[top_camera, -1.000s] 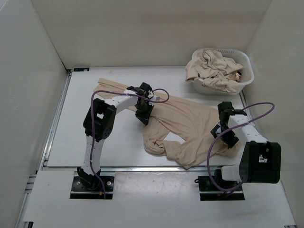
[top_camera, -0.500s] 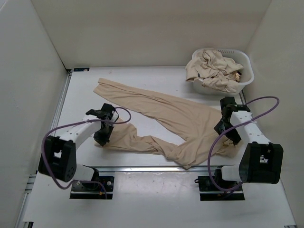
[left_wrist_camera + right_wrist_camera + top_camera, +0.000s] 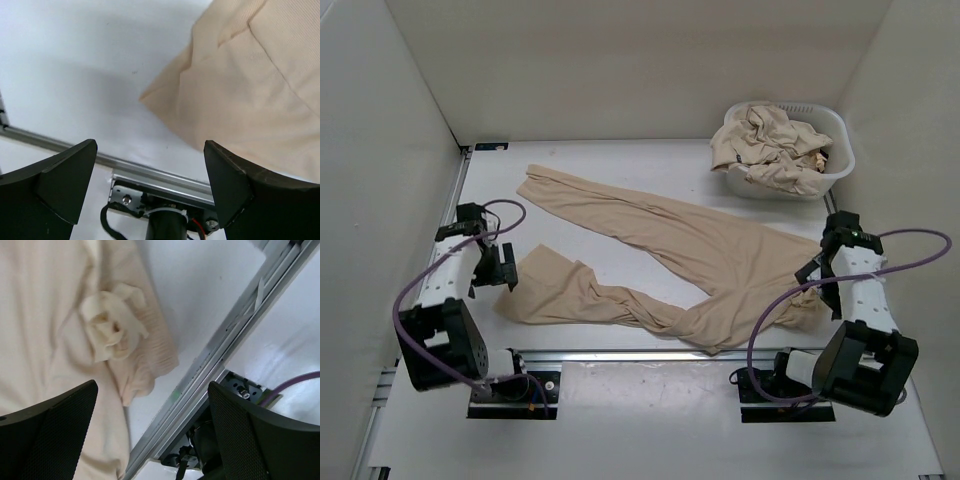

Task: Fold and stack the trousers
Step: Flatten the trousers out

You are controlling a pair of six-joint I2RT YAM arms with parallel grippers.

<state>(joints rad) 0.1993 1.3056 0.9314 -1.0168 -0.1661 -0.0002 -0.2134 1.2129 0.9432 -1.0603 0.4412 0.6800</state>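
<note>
Trousers point(image 3: 660, 255) between both open grippers

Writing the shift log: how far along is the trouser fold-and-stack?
Early. Done: one pair of trousers is laid out on the table, legs apart, waist end bunched at the right. In hand: nothing; the left gripper and right gripper are both open, off the cloth. Left: no fold made, no stack, and more trousers in the basket.
</note>
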